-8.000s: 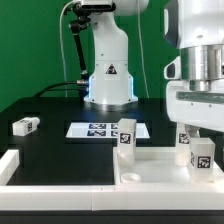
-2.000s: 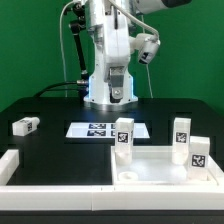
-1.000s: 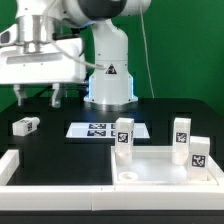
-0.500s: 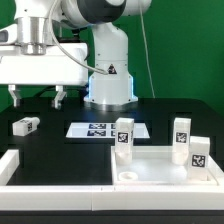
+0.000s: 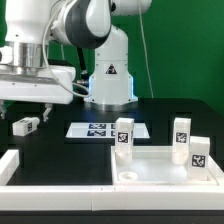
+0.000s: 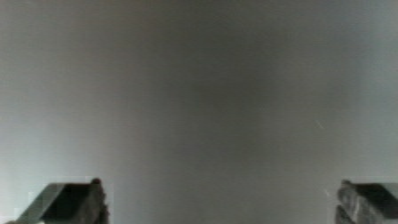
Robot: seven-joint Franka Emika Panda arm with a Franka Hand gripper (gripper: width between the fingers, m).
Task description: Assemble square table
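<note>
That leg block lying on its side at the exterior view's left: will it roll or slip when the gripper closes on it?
The leg block looks boxy with flat faces, so rolling seems unlikely. Its white plastic looks smooth and rigid, so it might slip in a light grip. The gripper hovers above it with jaws apart.

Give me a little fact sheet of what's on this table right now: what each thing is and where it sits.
arm: gripper hangs above the lone leg block, fingers apart, holding nothing
lone leg block: lies on its side on the black table, at the exterior view's left
square top: white, raised rim, front of the table toward the exterior view's right
standing leg blocks: three upright on the square top, one at its left corner, two at its right
marker board: flat, mid-table
wrist view: blurred grey, only finger tips show
</note>
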